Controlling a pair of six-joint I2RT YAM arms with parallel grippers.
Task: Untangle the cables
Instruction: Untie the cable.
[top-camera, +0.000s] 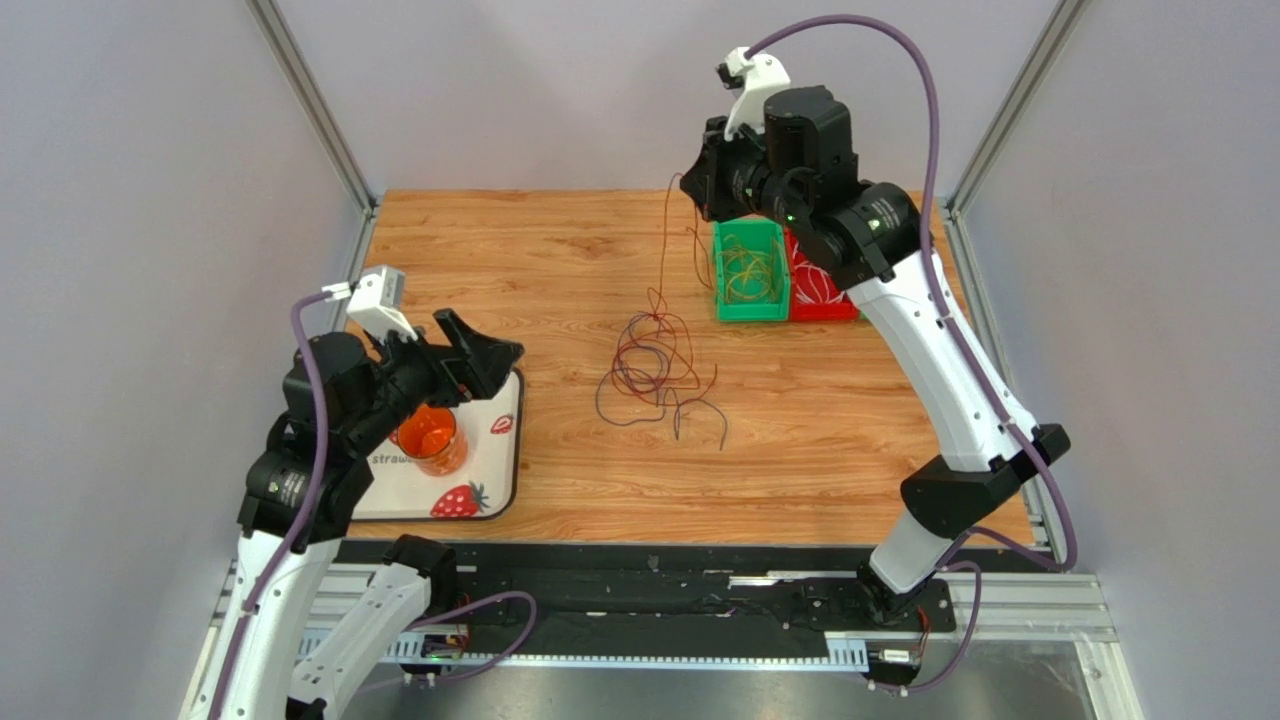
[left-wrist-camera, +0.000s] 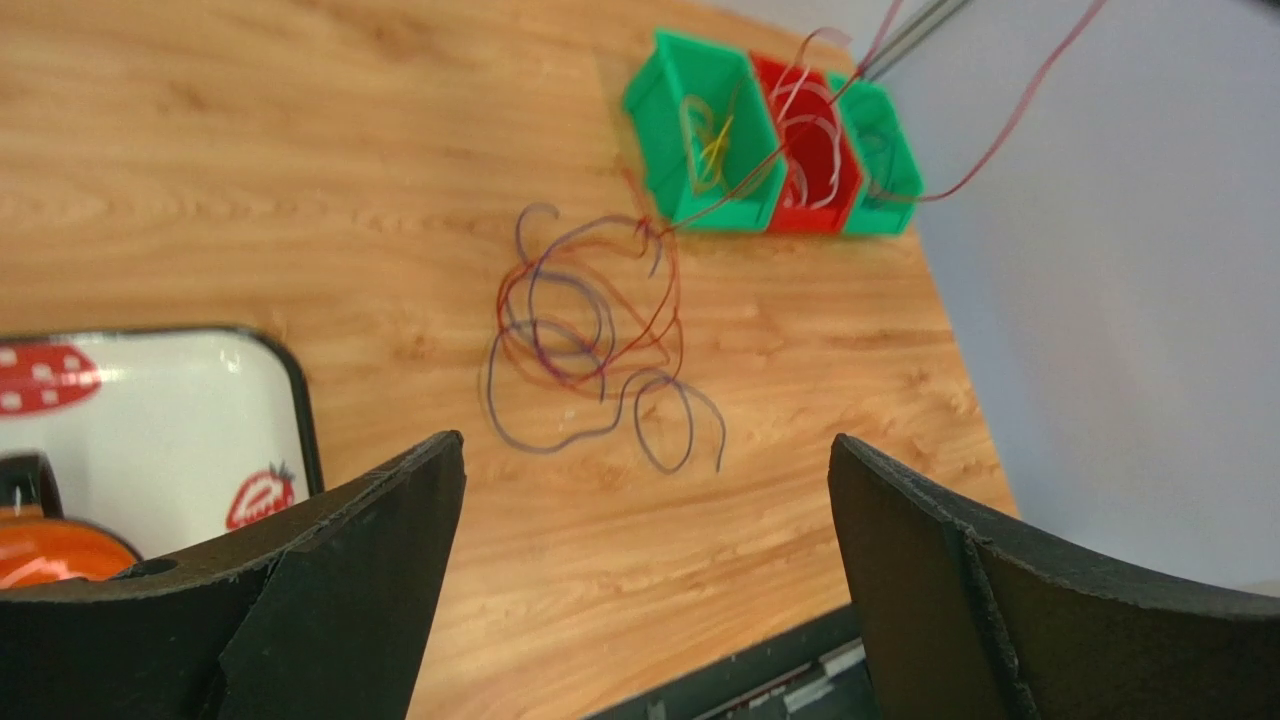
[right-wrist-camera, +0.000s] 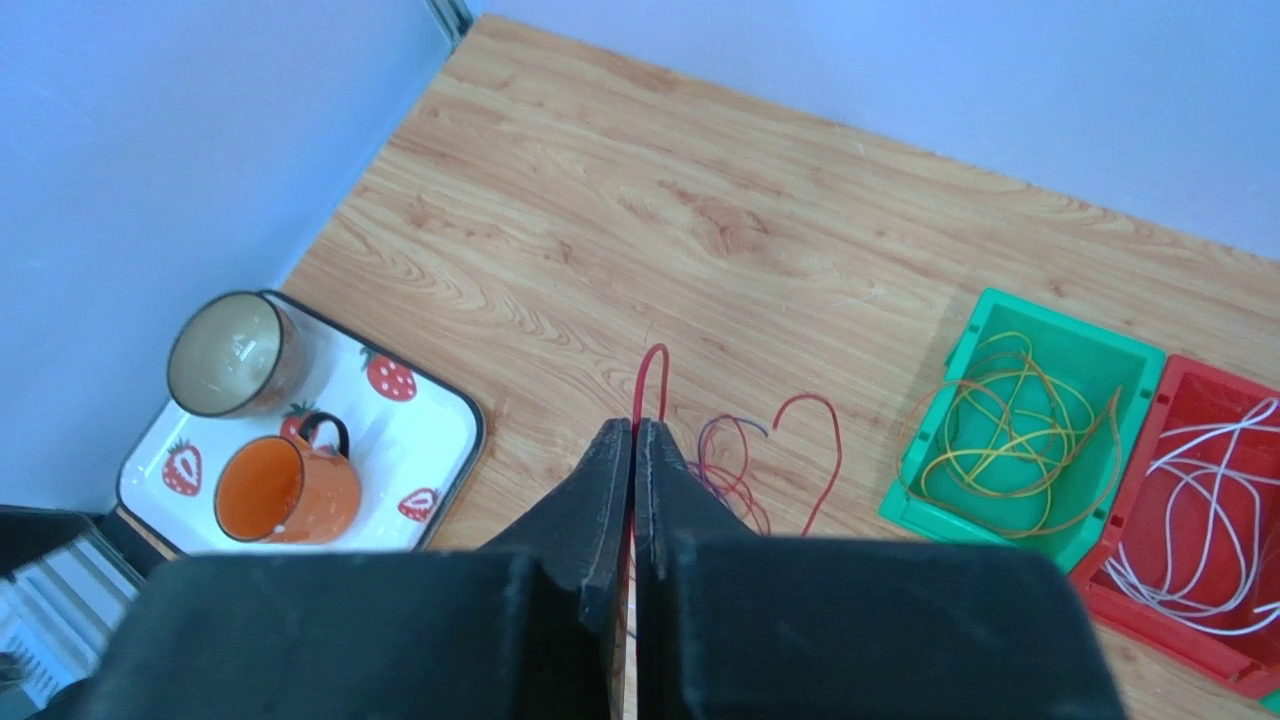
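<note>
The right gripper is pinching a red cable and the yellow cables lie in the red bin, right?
Not quite: the yellow cables lie in the green bin; the red bin holds white ones, as the right wrist view shows. The right gripper does pinch a red cable.

the top external camera sits high above and behind both arm bases and looks down and forward over the whole bench. the left wrist camera rides low at the near left and faces the far right, framed by the left claw. the right wrist camera hangs high at the far right and looks steeply down toward the left wall, past the right claw. all three views share the cables, the green bin and the tray.
</note>
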